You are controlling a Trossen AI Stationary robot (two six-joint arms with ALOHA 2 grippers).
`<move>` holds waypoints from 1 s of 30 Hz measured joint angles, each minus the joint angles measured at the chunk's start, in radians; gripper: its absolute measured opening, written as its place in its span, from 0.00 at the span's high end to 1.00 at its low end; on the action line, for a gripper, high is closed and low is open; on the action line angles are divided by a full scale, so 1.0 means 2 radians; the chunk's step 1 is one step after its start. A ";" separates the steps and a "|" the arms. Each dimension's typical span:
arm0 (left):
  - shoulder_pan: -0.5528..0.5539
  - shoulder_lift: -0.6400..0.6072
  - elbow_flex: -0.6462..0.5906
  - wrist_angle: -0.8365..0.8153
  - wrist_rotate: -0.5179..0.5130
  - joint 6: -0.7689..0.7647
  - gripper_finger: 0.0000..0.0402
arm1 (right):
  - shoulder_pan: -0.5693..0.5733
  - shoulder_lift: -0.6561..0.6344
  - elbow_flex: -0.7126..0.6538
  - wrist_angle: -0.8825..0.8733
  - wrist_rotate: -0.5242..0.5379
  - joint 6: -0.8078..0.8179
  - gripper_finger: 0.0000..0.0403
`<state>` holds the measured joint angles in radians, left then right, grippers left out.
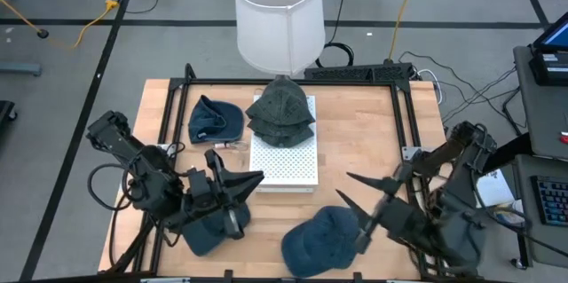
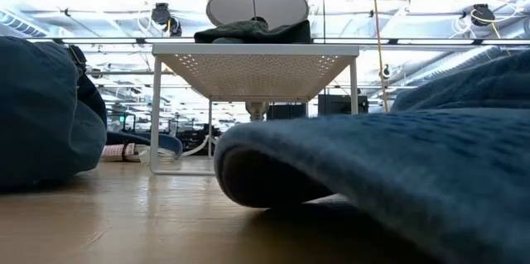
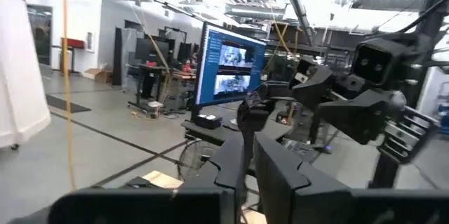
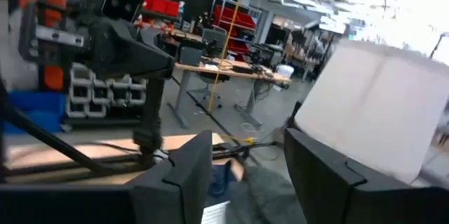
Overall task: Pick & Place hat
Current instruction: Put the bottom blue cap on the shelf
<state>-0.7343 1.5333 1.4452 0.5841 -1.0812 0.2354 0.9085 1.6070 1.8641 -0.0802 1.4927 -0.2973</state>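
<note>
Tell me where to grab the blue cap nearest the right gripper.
Pinch the blue cap on its rounded crown, coming straight down. It lies flat on the table, so the crown is probably the easiest fold to gather. The right gripper, open, sits just beside it.

Left pincer (image 1: 238, 177) hovers low at the table's near-left, its two fingers nearly closed. Right pincer (image 1: 351, 191) (near-right side) is partly open, angled inward toward its partner.
</note>
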 joint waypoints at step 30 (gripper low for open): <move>-0.022 0.000 0.000 -0.194 0.071 -0.230 0.51 | -0.034 0.000 -0.266 -0.129 -0.419 0.743 0.43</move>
<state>-0.7779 1.5328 1.4452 0.1959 -0.9395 -0.2246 0.8414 1.6062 1.3314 -0.3391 0.6540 1.1877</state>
